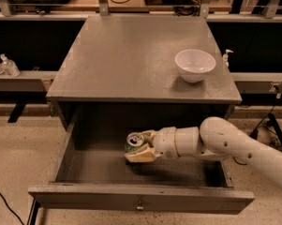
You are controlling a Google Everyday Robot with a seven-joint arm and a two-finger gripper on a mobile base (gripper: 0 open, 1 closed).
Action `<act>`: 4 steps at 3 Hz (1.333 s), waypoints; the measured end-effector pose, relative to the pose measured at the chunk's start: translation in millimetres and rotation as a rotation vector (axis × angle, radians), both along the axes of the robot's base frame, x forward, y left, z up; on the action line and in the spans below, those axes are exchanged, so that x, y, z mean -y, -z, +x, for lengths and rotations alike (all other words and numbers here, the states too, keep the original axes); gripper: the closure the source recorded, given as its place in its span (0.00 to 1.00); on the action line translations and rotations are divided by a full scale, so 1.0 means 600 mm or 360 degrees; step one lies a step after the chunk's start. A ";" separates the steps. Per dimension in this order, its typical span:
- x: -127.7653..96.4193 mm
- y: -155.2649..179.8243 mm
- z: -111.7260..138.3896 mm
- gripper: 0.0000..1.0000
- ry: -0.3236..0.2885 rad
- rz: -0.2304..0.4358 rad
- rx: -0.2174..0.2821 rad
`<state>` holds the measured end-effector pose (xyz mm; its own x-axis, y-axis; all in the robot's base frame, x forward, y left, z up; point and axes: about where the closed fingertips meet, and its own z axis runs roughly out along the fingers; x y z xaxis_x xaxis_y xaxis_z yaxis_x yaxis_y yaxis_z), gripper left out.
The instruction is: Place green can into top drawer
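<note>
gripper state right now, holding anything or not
Gripper: closed on the green can, holding it inside the open top drawer.

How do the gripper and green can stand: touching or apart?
Touching. The camera view shows the gripper clamped on the green can, inside the open top drawer.

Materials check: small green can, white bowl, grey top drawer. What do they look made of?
Wide grey top drawer: matte, probably painted wood, flat panels. Small green can: likely aluminium, shiny silver lid with pull-tab; gripper holds it inside that drawer. Round white bowl: glossy, ceramic or plastic.
</note>
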<state>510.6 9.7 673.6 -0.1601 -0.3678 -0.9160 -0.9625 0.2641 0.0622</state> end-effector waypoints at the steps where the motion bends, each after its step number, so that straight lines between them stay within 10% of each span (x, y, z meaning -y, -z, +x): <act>1: 0.001 0.041 0.005 0.76 0.0009 -0.0026 -0.0082; 4: -0.008 0.038 0.002 0.01 -0.0011 -0.0007 -0.0086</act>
